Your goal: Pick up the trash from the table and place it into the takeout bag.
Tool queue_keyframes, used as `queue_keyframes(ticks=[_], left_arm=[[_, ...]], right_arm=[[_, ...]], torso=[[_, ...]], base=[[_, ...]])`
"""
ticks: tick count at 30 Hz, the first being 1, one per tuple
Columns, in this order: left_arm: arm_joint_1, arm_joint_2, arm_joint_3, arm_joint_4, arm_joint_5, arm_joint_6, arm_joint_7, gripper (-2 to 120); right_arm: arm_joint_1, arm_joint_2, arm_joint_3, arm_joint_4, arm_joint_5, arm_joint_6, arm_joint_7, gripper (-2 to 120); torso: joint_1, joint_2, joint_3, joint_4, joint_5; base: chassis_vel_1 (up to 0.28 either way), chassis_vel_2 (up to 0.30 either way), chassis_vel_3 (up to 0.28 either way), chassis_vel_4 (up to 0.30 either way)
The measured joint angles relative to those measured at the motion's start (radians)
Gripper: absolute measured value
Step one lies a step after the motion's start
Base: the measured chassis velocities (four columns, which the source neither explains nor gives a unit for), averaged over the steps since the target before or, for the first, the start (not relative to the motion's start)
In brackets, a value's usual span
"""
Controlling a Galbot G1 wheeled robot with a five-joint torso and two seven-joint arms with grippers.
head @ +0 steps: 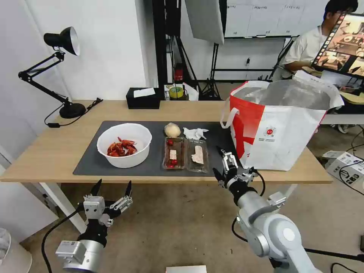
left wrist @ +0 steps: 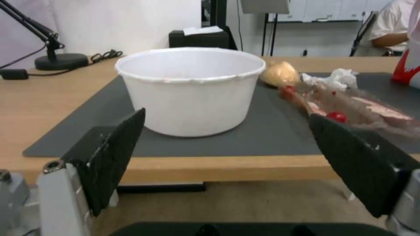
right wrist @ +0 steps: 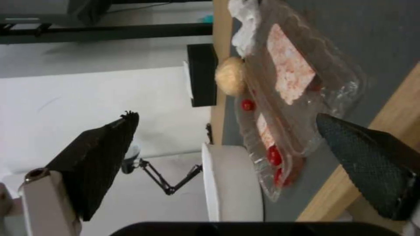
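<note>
The table (head: 57, 151) is seen spanning the middle of the head view, with the mat (head: 91, 159) lying along its near half. The takeout bag (head: 280, 125) is standing open at the right of the frame, on the table's right end. On the mat, left of centre, the bowl (head: 124, 145) is resting with red shells inside. The clear tray (head: 185, 153) is lying open just right of it, at the frame's centre. The tissue (head: 195, 133) and the wrapped ball (head: 172, 130) are sitting just above the tray. The left gripper (head: 112, 188) is being held released, fingers spread, at lower left below the table edge. The right gripper (head: 222, 165) is being held released too, at the table's near edge, just below the tray's right corner, grasping nothing.
</note>
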Motion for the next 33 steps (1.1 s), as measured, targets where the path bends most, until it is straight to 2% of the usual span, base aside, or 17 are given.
queue_keyframes(ticks=[16, 33], left_arm=[[0.004, 0.001, -0.01, 0.02, -0.006, 0.001, -0.003, 100], [0.013, -0.008, -0.019, 0.02, -0.006, -0.026, 0.001, 100]], right_arm=[[0.056, 0.124, -0.041, -0.098, -0.024, -0.009, 0.066, 100], [0.081, 0.166, -0.064, -0.14, -0.039, -0.017, 0.05, 100]], torso=[[0.0, 0.0, 0.0, 0.0001, 0.0], [0.0, 0.0, 0.0, 0.0001, 0.0001]], base=[[0.0, 0.0, 0.0, 0.0], [0.0, 0.0, 0.0, 0.0]])
